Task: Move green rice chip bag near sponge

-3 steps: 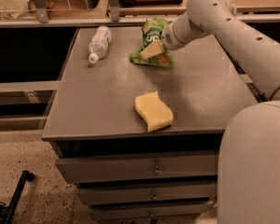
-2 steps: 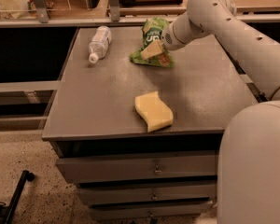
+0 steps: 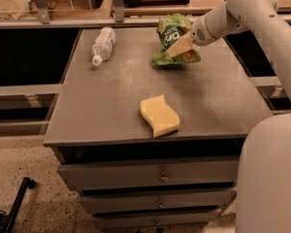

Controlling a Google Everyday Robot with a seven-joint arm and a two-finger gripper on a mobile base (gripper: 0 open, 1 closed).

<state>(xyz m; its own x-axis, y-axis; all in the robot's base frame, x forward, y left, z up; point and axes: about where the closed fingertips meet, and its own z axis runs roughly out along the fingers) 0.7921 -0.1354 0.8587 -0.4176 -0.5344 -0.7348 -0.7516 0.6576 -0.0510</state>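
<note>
White arm (image 3: 254, 8) reaching in from right, gripper (image 3: 178, 46) gripping green rice chip bag (image 3: 170, 28) over far right of grey tabletop (image 3: 102, 106), jaws clamping crumpled foil. Sponge (image 3: 159, 114) lying near front edge, well apart from bag. Clear plastic bottle (image 3: 103, 43) lying on side, far left. Drawers (image 3: 160, 176) sitting beneath, speckled floor (image 3: 34, 154) showing lower left, shelving (image 3: 77, 22) running behind.

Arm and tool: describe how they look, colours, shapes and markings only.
The arm is matte white, built of smooth, rounded tubular segments, with no cables showing. Near the wrist sits a small round dotted grille. The tool, at the green rice chip bag on the table's far side, has pale cream, flat wedge-shaped fingers.
</note>
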